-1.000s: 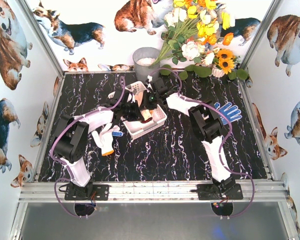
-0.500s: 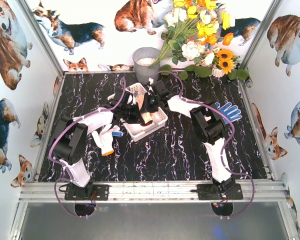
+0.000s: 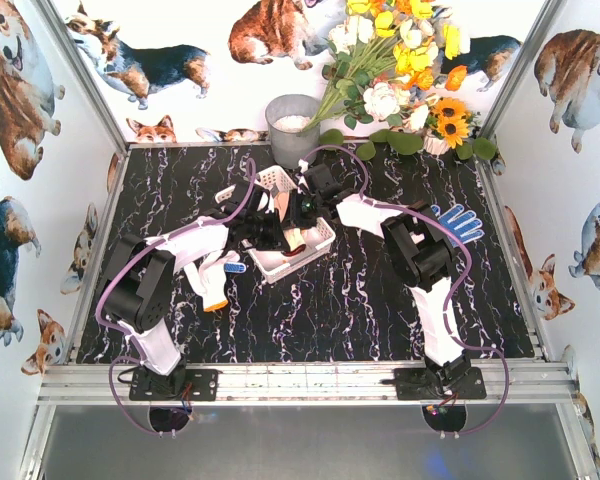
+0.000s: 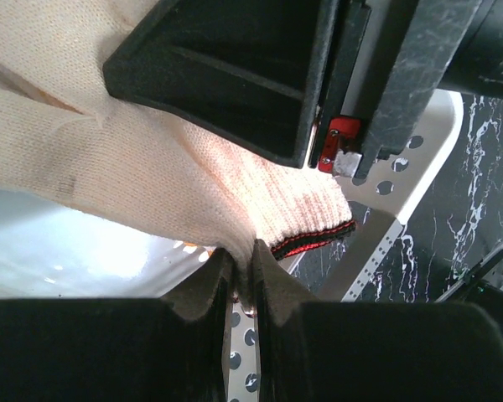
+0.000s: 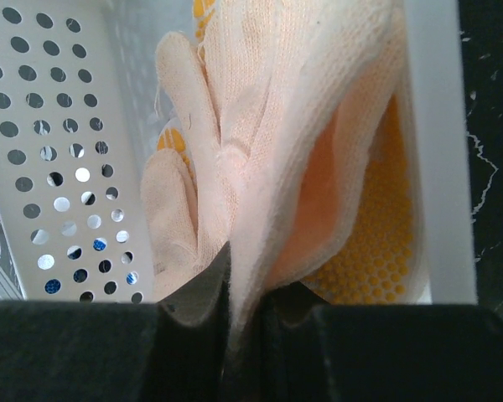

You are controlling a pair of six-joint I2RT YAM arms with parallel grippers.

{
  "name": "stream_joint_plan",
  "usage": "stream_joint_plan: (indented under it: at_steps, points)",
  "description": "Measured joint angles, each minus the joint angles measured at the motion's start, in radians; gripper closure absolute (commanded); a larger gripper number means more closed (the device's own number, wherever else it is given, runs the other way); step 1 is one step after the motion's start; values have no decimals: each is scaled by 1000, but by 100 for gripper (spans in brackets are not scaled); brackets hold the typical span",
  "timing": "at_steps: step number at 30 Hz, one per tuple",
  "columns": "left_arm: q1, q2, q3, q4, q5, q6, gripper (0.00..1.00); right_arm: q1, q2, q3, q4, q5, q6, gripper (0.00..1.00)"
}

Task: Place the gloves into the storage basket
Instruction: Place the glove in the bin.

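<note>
On the black marbled table (image 3: 380, 300), the job of filling the storage basket (image 3: 277, 268) stands partway done, by the look of it. Both arms reach in over the one white basket at mid-table, and a single grey bucket (image 3: 292, 120) stands behind it, playing no part.

Inside the basket at least two gloves show in the wrist views: a cream knit glove (image 5: 268, 126) and, under it, a yellow-dotted glove (image 5: 377, 251) lying against the basket floor. A red-trimmed cuff (image 4: 314, 239) also hangs over the basket; whether it belongs to that cream glove or to a third cannot be told.

At least three gloves lie out on the table and are likely left to collect: a blue-dotted glove (image 3: 458, 222) beside the right arm, well apart from the basket, and a white glove with an orange cuff (image 3: 210, 282) and another blue-dotted one just beside the left arm.

The left gripper (image 4: 243, 264) is pressed together on the knit fabric near the red-trimmed cuff. The right gripper (image 5: 239, 285) likewise pinches a fold of the cream glove above the basket's perforated wall. Neither has let go, so this glove's drop is not yet finished.
</note>
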State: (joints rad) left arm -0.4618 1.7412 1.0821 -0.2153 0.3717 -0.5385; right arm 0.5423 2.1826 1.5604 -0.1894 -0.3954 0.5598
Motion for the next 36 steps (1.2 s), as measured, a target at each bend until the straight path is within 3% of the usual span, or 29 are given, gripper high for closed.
stream_joint_plan:
  at_steps: [13,24,36]
  points:
    - [-11,-3,-3,-28,-11,23,62,0,0,-14,24,1,3,100]
    - [-15,-74,7,-92,-46,28,59,0,-4,-24,38,8,23,100]
    - [-15,-100,17,-87,-93,19,71,13,-27,-39,22,60,129,100]
